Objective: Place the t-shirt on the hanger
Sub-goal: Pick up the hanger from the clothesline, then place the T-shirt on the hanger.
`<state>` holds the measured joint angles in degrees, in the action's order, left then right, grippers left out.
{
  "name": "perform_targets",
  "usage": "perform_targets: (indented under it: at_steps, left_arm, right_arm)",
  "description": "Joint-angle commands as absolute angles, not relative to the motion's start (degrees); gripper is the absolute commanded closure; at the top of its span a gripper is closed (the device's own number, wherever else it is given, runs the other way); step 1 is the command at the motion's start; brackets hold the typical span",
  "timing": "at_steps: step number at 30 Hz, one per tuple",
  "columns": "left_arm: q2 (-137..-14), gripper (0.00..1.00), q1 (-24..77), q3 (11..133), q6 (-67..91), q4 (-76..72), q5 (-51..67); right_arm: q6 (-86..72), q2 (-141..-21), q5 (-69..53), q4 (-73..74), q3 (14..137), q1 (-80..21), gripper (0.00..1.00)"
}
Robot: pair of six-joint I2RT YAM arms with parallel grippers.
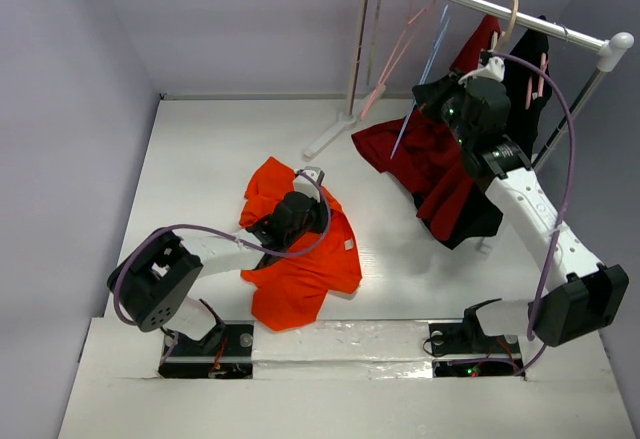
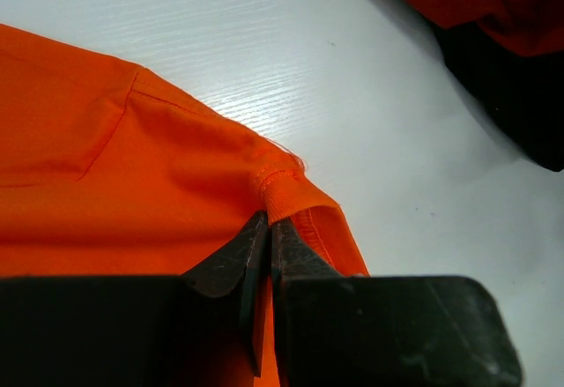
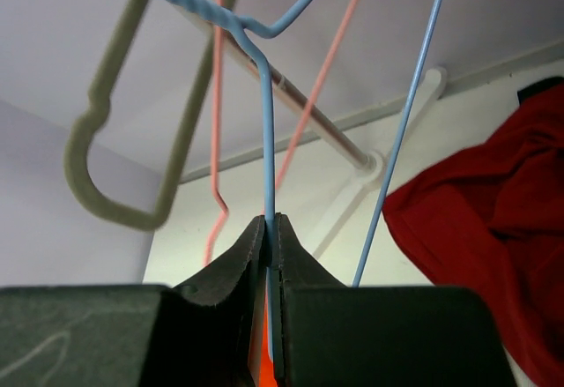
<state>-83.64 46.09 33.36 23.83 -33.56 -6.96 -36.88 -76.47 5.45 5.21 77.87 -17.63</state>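
The bright orange t-shirt (image 1: 300, 279) lies crumpled on the white table in front of the left arm. My left gripper (image 1: 297, 211) rests on it, shut on a ribbed edge of the t-shirt (image 2: 132, 175), which bunches up between the fingertips (image 2: 269, 221). The light-blue hanger (image 1: 431, 54) hangs from the rack at the back right. My right gripper (image 1: 437, 97) is raised beside it, shut on one thin straight wire of the hanger (image 3: 269, 140), which runs up from between the closed jaws (image 3: 271, 221) to the twisted neck.
A white clothes rack (image 1: 490, 7) stands at the back right, carrying a pink hanger (image 1: 395, 59), a beige hanger (image 3: 106, 114), a dark red shirt (image 1: 430, 159) and a black garment (image 1: 520, 79). The rack's foot (image 1: 330, 137) lies on the table behind the t-shirt.
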Motion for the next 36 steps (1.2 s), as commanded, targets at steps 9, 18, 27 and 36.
perform_targets:
  at_steps: [9,18,27,36]
  left_arm:
    - [-81.0,1.00,46.0,35.0,23.0,-34.5,-8.5]
    - [-80.5,1.00,45.4,34.7,22.7,-34.0,-10.2]
    - [-81.5,1.00,44.1,34.6,24.3,-34.5,-9.5]
    - [-85.1,1.00,43.6,40.6,26.9,-32.5,-10.0]
  right_arm:
    - [-36.6,-66.7,1.6,3.4,68.3,-19.9,1.00]
    - [-36.9,-52.5,-15.5,16.9,55.1,-22.3,1.00]
    - [-35.5,-39.3,-32.2,34.2,52.0,-22.9,1.00]
    - [-33.1,-32.8,-45.3,45.6,51.9,-22.9,1.00]
